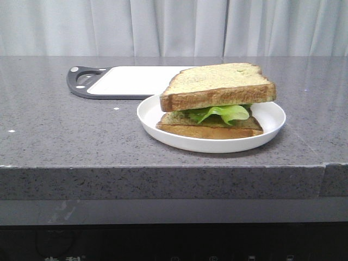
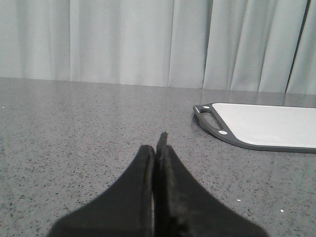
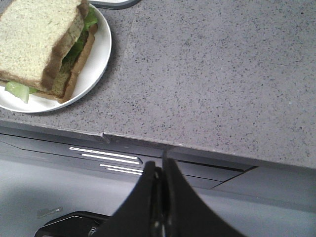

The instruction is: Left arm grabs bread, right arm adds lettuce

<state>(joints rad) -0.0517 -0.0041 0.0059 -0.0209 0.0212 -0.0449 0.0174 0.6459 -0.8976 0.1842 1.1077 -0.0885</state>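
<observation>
A white plate point(image 1: 272, 117) holds a stacked sandwich. The bread point(image 1: 217, 81), a pale slice with brown crust, lies tilted on top of the light green lettuce point(image 1: 223, 113). The lettuce rests on a darker greenish-tan slice point(image 1: 209, 126). Neither gripper shows in the front view. My left gripper point(image 2: 157, 145) is shut and empty, low over bare grey counter, away from the plate. My right gripper point(image 3: 160, 165) is shut and empty, beyond the counter's front edge. From it the bread point(image 3: 34, 39), lettuce point(image 3: 17, 90) and plate point(image 3: 94, 64) show off to one side.
A white cutting board with a dark grey handle frame point(image 1: 130, 80) lies behind the plate; it also shows in the left wrist view point(image 2: 266, 123). The grey speckled counter has a seam at its front edge point(image 3: 106, 134). Grey curtains hang behind.
</observation>
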